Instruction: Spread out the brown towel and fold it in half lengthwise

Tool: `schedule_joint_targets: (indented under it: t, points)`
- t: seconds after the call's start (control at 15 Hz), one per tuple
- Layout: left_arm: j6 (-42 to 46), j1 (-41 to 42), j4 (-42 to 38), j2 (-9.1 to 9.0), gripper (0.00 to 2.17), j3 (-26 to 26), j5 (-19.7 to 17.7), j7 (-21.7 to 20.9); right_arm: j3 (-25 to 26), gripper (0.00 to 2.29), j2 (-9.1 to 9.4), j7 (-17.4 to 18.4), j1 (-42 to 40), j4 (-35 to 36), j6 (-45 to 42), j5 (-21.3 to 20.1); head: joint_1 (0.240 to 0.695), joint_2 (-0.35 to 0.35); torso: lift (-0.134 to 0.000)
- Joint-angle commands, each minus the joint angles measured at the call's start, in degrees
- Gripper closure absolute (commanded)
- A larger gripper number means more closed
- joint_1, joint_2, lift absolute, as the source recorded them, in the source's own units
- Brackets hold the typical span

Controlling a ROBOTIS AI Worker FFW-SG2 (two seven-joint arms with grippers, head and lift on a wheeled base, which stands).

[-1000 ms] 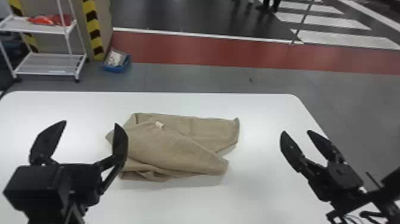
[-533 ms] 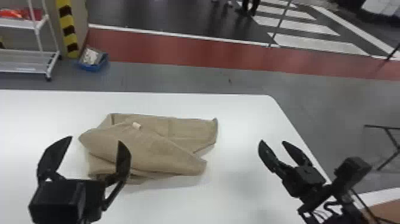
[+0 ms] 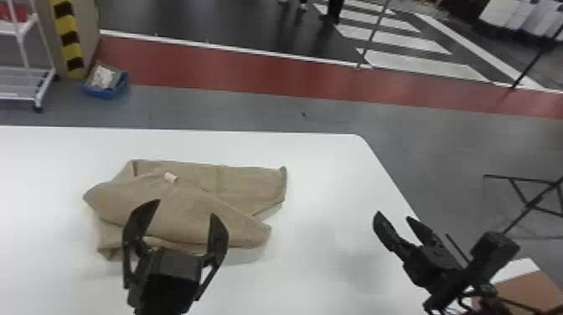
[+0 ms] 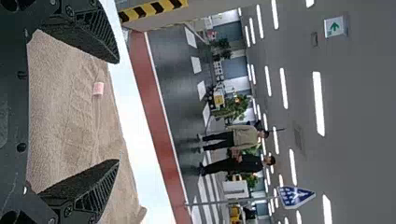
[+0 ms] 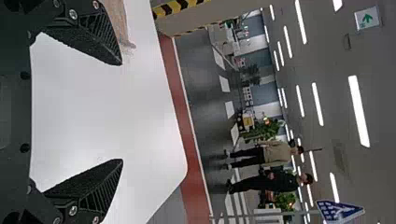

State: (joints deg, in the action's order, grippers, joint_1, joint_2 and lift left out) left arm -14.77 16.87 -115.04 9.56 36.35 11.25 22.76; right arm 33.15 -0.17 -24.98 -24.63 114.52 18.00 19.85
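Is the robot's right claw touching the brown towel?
Apart: the head view shows a broad stretch of white table between the right claw and the brown towel.

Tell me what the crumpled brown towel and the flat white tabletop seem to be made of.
The crumpled brown towel looks like soft, matte cloth, perhaps cotton: it drapes in loose folds and has a slightly fuzzy texture. The flat white tabletop looks smooth and even, without visible grain, so plastic or laminate seems likely; painted board is possible.

The towel (image 3: pixel 184 209) is plain brown with a pale tag (image 3: pixel 170 177), the surface (image 3: pixel 318 167) white, the fingers (image 3: pixel 218 236) black, the floor band (image 3: pixel 251 75) red, the corner guard (image 3: pixel 70 37) striped yellow and black.
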Motion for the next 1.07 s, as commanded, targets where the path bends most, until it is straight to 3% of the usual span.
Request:
schedule_joint_targets:
  t: [0.0,0.4,0.73,1.0]
  points:
    - [-4.4,-4.4,4.4,-1.21,0.15,3.3,-0.4,0.1,2.6,0.16,0.23,1.0,-0.2,0.0,2.9,0.7,0.695,-0.350,-0.125]
    - [-8.7,-11.2,13.5,-5.25,0.21,8.7,-1.2,-1.3,4.7,0.18,0.23,0.6,-1.4,0.0,2.7,3.1,0.695,-0.350,-0.125]
    - [-11.4,-13.1,16.0,-6.74,0.25,10.2,-2.1,-1.3,3.9,0.18,0.23,0.6,-1.5,0.0,2.7,3.4,0.695,-0.350,-0.125]
    - [-14.0,-13.7,16.9,-6.92,0.30,9.9,-2.1,-1.3,4.5,0.18,0.23,0.4,-1.5,0.0,2.9,4.2,0.695,-0.350,-0.125]
